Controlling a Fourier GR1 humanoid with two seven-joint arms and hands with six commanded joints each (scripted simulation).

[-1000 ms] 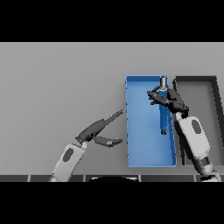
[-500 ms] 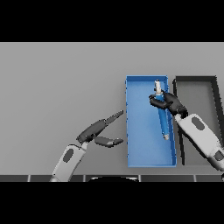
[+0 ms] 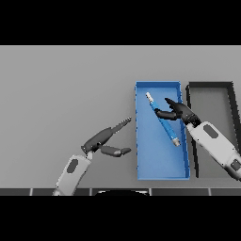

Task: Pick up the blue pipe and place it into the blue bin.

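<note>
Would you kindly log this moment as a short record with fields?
blue pipe: lying slantwise inside the blue bin
right robot hand: over the bin, fingers open, fingertips at the pipe
left robot hand: open, over the grey table, left of the bin
dark bin: right of the blue bin

A dark grey bin is seen on the grey worktop, set at the worktop's right end, towards its near edge.
</note>
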